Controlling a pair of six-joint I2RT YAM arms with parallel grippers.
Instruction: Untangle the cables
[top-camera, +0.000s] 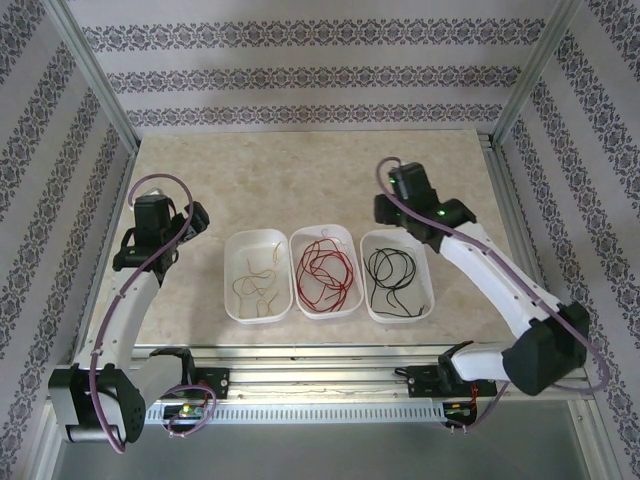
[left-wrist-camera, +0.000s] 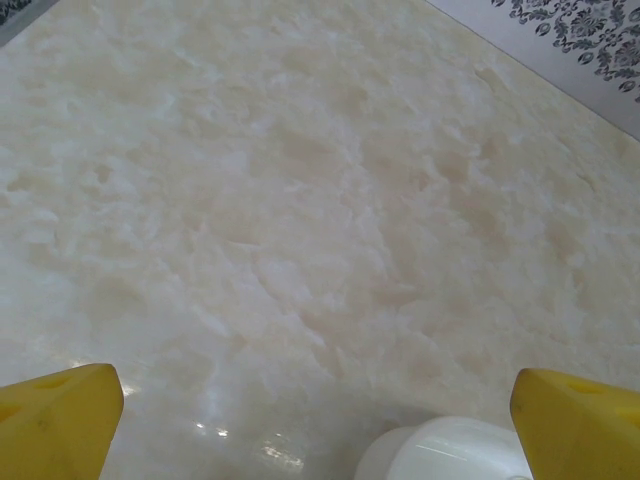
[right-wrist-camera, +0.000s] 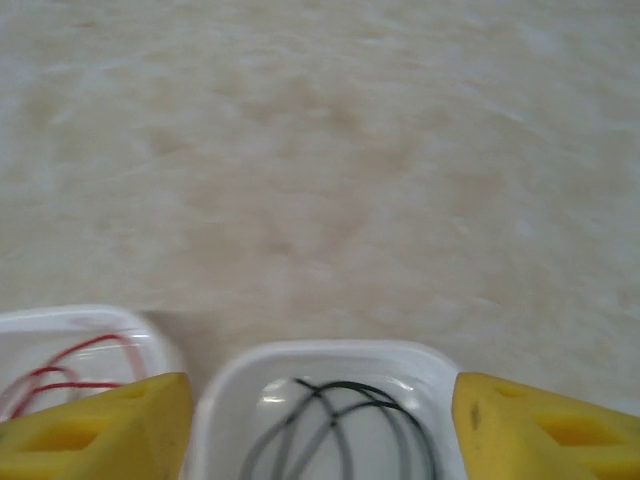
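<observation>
Three white trays stand side by side mid-table. Pale yellow cables (top-camera: 257, 280) lie in the left tray (top-camera: 231, 300), red cables (top-camera: 326, 272) in the middle tray (top-camera: 295, 262), and black cables (top-camera: 392, 272) in the right tray (top-camera: 430, 295). My right gripper (top-camera: 385, 210) hangs above the far end of the right tray. In the right wrist view it (right-wrist-camera: 320, 430) is open, its yellow fingers (right-wrist-camera: 545, 430) empty, with the black cables (right-wrist-camera: 340, 430) below and the red cables (right-wrist-camera: 70, 370) at the left. My left gripper (top-camera: 195, 218) is open over bare table left of the trays, holding nothing.
A white tray rim (left-wrist-camera: 450, 450) shows at the bottom of the left wrist view, beside the right yellow finger (left-wrist-camera: 580, 425). Patterned walls and aluminium posts (top-camera: 95, 75) enclose the marble table (top-camera: 300, 180). The arm bases sit on the near rail (top-camera: 320, 385).
</observation>
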